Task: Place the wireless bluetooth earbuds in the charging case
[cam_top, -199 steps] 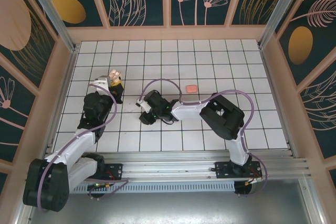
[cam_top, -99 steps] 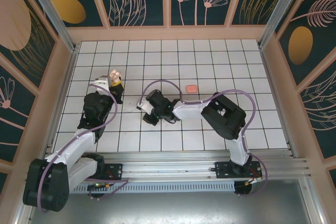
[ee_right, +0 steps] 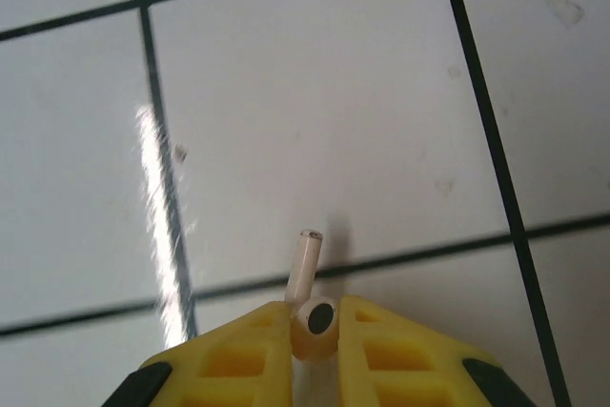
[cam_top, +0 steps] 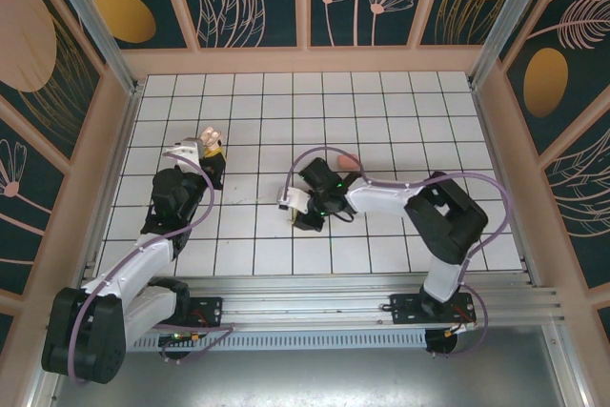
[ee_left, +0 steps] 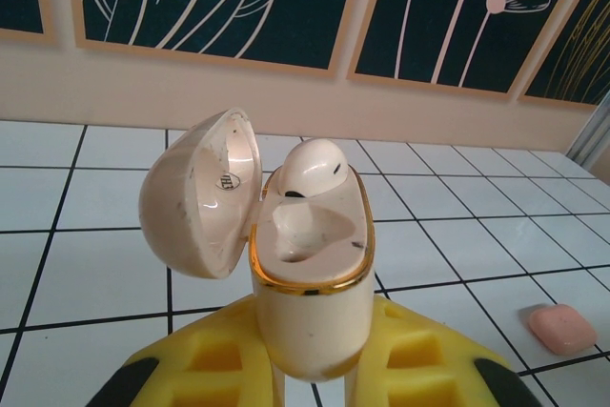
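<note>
My left gripper [ee_left: 310,374] is shut on the base of a cream charging case [ee_left: 310,297] with a gold rim, held upright. Its lid [ee_left: 200,193] hangs open to the left. One cream earbud [ee_left: 311,167] sits in the far slot; the near slot is empty. From above, that case [cam_top: 212,136] is at the left of the tiled floor. My right gripper [ee_right: 315,331] is shut on another cream earbud [ee_right: 305,269], stem pointing away from the fingers, just above the tiles. In the top view the right gripper [cam_top: 291,203] is mid-floor, right of the case.
A salmon-pink closed case [cam_top: 350,160] lies on the tiles behind the right wrist, also at the lower right of the left wrist view [ee_left: 562,327]. Wooden walls [cam_top: 305,62] fence the tiled floor on three sides.
The right gripper has closed on the cream earbud and shifted to the right with it, its elbow swinging right. The left arm and the case have stayed still.
</note>
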